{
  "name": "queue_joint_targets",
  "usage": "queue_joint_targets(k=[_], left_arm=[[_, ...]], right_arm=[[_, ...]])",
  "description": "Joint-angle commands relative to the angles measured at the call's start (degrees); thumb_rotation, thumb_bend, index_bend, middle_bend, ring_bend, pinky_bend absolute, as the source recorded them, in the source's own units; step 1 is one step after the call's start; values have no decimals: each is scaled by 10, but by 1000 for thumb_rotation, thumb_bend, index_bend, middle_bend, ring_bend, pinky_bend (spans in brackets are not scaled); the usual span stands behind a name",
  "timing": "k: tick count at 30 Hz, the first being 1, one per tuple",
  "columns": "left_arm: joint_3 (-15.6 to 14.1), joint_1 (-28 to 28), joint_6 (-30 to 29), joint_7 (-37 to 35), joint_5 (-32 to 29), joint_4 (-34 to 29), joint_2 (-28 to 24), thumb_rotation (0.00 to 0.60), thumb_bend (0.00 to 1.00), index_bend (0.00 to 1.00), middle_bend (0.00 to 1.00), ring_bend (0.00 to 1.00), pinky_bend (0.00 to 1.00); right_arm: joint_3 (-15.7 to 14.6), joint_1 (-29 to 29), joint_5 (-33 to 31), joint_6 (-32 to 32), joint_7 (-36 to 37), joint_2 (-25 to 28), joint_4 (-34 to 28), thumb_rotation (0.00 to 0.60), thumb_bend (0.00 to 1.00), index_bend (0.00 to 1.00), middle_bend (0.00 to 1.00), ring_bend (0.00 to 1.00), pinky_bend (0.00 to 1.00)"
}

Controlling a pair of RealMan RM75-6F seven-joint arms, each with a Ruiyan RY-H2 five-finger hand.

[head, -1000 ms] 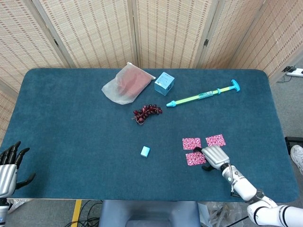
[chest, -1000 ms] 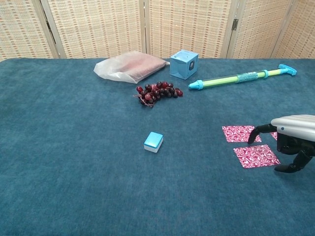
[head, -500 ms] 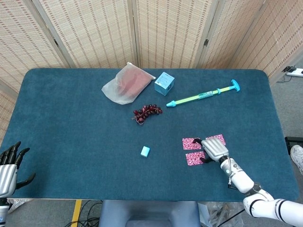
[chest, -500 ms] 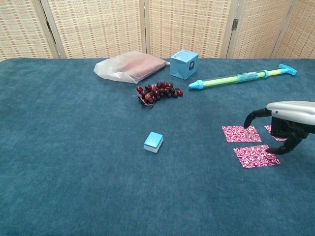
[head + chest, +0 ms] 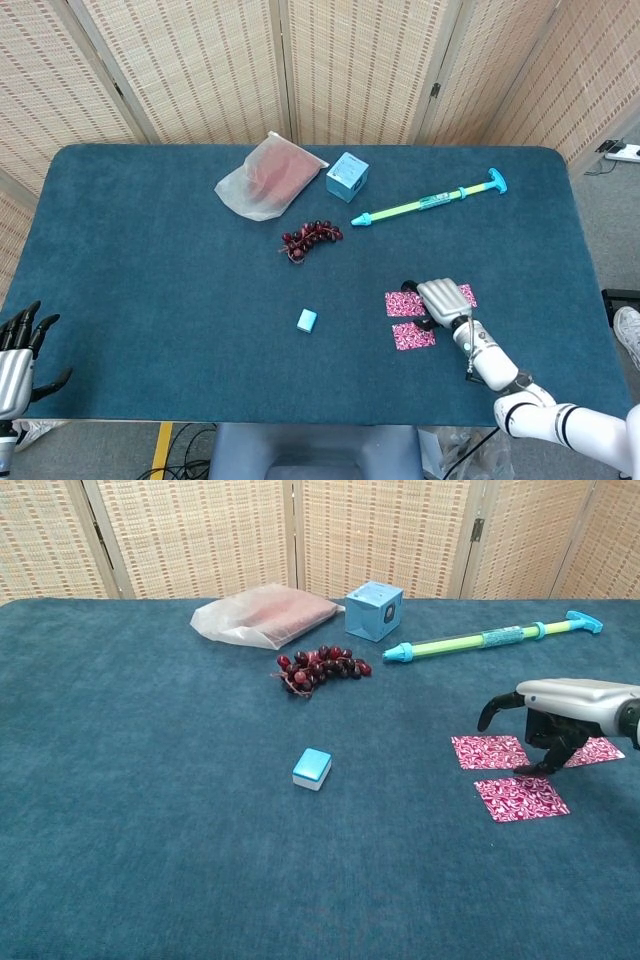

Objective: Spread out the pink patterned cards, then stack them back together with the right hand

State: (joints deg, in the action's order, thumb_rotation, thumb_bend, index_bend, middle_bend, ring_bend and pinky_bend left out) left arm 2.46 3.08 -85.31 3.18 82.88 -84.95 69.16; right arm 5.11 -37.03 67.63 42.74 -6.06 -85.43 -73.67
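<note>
Three pink patterned cards lie apart on the blue table (image 5: 150, 250). One is to the left (image 5: 402, 304) (image 5: 489, 752), one nearer the front (image 5: 413, 337) (image 5: 520, 798), and one to the right (image 5: 465, 294) (image 5: 598, 750). My right hand (image 5: 440, 298) (image 5: 556, 710) hovers palm down between the left and right cards. Its fingers curve down and its fingertips (image 5: 527, 769) sit close to the left card's right edge. It holds nothing. My left hand (image 5: 18, 352) rests at the front left corner with fingers spread, holding nothing.
A small blue and white block (image 5: 307, 320) (image 5: 311, 768) lies left of the cards. Further back are dark red grapes (image 5: 310, 238), a blue cube (image 5: 347, 176), a pink pouch in a clear bag (image 5: 265, 178) and a green and blue water squirter (image 5: 430, 203).
My right hand has moved back and to the left, off the front card's right edge, to between the two rear cards. The right card shows more in the chest view.
</note>
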Motion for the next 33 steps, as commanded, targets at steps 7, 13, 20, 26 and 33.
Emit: queue_joint_targets(k=[7, 13, 20, 26, 33], left_arm=[[0, 0, 3, -2, -1, 3, 1, 600, 257, 191, 44, 47, 126], [-1, 0, 3, -3, 0, 3, 1, 600, 257, 196, 44, 47, 127], [0, 0, 5, -4, -1, 4, 1, 600, 257, 202, 44, 47, 126], [0, 1, 5, -6, -1, 6, 1, 600, 257, 202, 44, 47, 127], [0, 1, 5, -6, -1, 7, 2, 600, 256, 204, 44, 47, 127]], right_arm=[[3, -2, -8, 1, -1, -11, 18, 600, 329, 254, 1000, 1000, 1000], [1, -2, -6, 2, 0, -19, 26, 600, 329, 258, 1000, 1000, 1000], [1, -2, -6, 3, -1, -26, 35, 600, 329, 263, 1000, 1000, 1000], [2, -2, -10, 3, -2, -32, 44, 600, 329, 292, 1000, 1000, 1000], [3, 0, -8, 9, -1, -35, 46, 600, 329, 337, 1000, 1000, 1000]])
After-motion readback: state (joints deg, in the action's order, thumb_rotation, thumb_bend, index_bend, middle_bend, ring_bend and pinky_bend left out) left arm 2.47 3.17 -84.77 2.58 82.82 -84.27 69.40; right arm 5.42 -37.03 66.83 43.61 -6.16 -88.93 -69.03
